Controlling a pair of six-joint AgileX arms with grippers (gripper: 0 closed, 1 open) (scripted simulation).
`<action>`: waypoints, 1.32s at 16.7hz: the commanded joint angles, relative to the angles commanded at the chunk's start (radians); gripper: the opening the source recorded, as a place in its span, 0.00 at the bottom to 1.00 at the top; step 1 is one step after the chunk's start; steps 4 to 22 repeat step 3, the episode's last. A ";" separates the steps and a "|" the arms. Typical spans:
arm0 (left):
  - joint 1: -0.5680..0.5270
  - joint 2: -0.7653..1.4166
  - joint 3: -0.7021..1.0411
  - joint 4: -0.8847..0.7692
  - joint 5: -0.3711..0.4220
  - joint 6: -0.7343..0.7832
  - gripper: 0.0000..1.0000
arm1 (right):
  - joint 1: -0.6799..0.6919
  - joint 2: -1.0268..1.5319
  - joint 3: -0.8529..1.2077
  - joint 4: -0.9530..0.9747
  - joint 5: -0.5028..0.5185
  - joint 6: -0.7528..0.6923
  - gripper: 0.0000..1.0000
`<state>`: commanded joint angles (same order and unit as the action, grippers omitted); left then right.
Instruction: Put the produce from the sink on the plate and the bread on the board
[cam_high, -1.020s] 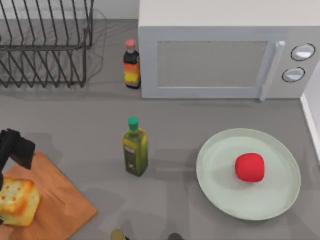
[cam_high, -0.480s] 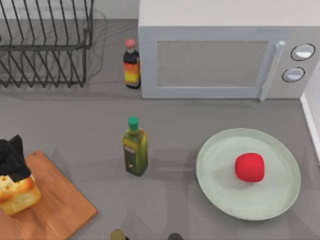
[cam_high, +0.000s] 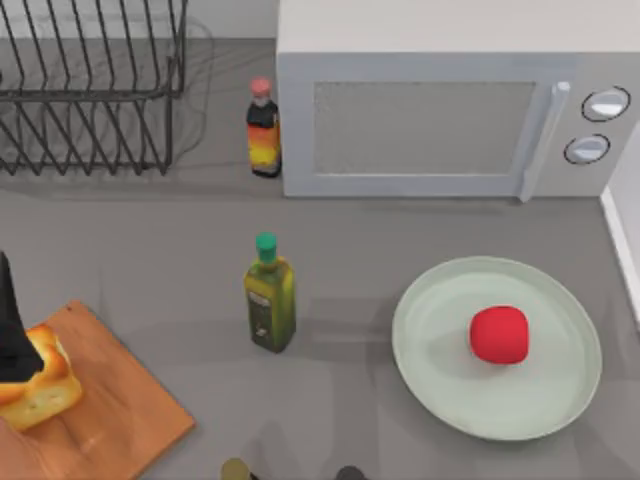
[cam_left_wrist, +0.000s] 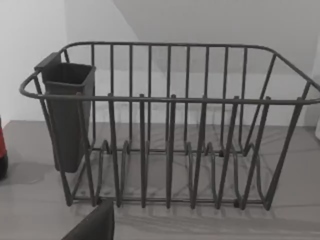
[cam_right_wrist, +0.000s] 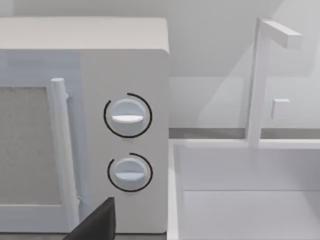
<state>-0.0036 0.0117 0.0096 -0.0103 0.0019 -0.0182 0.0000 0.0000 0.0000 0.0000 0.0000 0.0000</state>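
Left claw (cam_high: 12, 340) has slid toward the frame's left edge; bread (cam_high: 40, 385) shifted slightly on the board (cam_high: 120, 420).

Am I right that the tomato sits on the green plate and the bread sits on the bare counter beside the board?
Not quite. The tomato is on the plate, but the top view shows the bread resting on the board, not on the counter.

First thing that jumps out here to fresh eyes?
The bright red produce sitting on the pale green plate at the table's right. Next, the bread on the board at the left edge, with the left gripper over it. A big white microwave fills the back.
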 joint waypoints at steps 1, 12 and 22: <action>0.003 -0.009 -0.007 0.008 -0.001 0.014 1.00 | 0.000 0.000 0.000 0.000 0.000 0.000 1.00; 0.004 -0.012 -0.010 0.010 -0.002 0.018 1.00 | 0.000 0.000 0.000 0.000 0.000 0.000 1.00; 0.004 -0.012 -0.010 0.010 -0.002 0.018 1.00 | 0.000 0.000 0.000 0.000 0.000 0.000 1.00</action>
